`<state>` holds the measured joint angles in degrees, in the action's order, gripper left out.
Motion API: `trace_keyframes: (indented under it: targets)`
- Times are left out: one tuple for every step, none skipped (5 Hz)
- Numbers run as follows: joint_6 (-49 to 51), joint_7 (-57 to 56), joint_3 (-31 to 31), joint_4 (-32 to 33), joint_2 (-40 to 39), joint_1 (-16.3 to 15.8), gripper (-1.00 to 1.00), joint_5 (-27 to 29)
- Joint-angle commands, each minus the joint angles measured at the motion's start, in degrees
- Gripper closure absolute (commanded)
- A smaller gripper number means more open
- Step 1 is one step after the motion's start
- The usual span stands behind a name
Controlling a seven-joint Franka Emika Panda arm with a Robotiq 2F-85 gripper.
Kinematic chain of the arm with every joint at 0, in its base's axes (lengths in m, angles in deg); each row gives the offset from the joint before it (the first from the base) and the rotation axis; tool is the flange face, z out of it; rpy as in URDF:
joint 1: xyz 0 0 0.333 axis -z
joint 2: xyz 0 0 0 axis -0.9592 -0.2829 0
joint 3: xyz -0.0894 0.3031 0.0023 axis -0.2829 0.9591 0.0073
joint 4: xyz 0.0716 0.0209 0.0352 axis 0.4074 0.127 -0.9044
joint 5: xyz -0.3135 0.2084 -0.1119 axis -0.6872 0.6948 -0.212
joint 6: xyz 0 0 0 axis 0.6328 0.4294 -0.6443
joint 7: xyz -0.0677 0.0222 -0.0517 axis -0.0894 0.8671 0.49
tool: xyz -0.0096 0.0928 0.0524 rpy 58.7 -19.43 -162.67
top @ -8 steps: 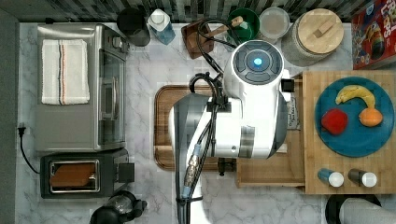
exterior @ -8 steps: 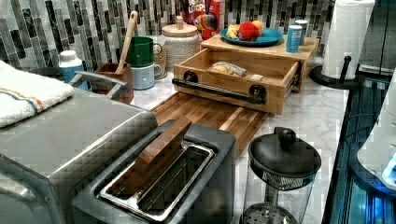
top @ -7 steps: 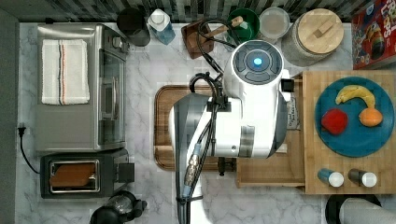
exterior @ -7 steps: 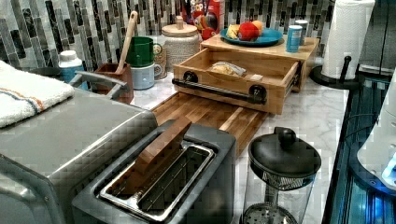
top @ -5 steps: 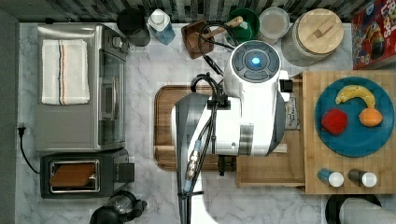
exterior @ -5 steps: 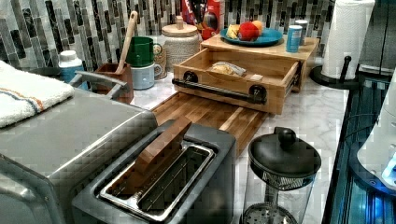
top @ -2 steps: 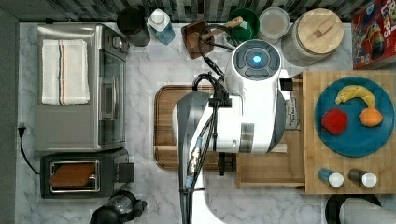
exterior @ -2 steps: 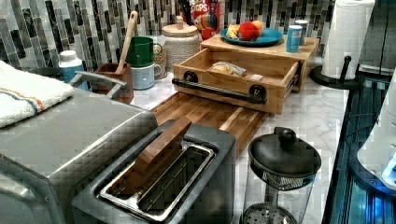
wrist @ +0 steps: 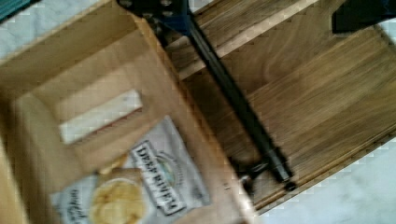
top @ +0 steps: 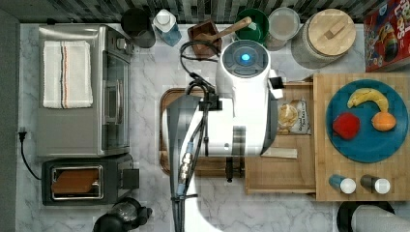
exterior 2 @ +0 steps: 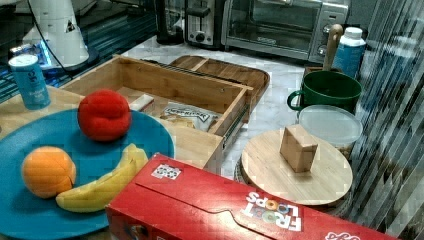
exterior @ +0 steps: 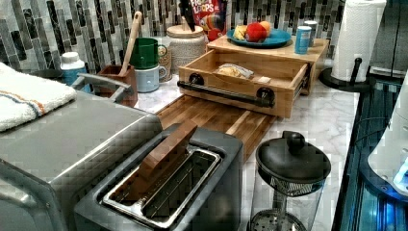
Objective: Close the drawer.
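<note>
1. Drawer [exterior: 240, 79] stands pulled out from under the light wood block [top: 360, 186]. Seen in the left view, it projects toward the camera over the far end of the dark brown tray [exterior: 216, 120].
2. In the top view, the drawer's [top: 280, 174] open box lies to the top view's left of the block, partly under the white arm [top: 244, 111].
3. Black bar handle [exterior: 223, 92] runs along the drawer front on two round mounts. The wrist view shows the handle [wrist: 233, 93] crossing diagonally above the tray boards [wrist: 317, 93].
4. Inside the drawer: a snack bag [wrist: 135, 186] and a small pale wooden stick [wrist: 100, 116], lying apart from each other on the drawer floor. The right view shows the bag [exterior 2: 192, 116] near the drawer's back wall.
5. Pincer: its fingers are wide apart; the arm body covers that area in the top view.
6. On the block top: blue plate [top: 370, 150] with a banana [top: 367, 96], a red fruit [top: 346, 125] and an orange [top: 384, 121]; two small shakers [top: 360, 183] near the block's edge.
7. Marble surface [top: 145, 72] also carries a toaster oven [top: 82, 140] with a folded towel [top: 66, 73] on top, a toaster [top: 80, 182], a green mug [exterior: 144, 53] and a lidded jar [top: 329, 35].
8. Red cereal box [exterior 2: 240, 210] sits in the foreground of the right view, just beside the plate.
</note>
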<state>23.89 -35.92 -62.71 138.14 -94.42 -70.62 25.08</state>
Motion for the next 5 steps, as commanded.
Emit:
trace_keyframes:
  targets:
    - [-6.26, -9.74, 5.98, 4.75, 0.11, -5.81, -1.00, 1.03]
    - [-12.98, -10.77, 7.52, 10.33, 1.51, -5.25, 1.00, 1.84]
    - [-15.52, -10.83, 8.40, 13.53, 1.44, -5.56, 1.00, 0.36]
    - [-16.45, -11.79, 9.10, 15.29, 0.64, -5.16, 1.00, -2.20]
    - [-19.87, -12.33, 9.75, 17.84, -0.16, -3.80, 1.00, -5.22]
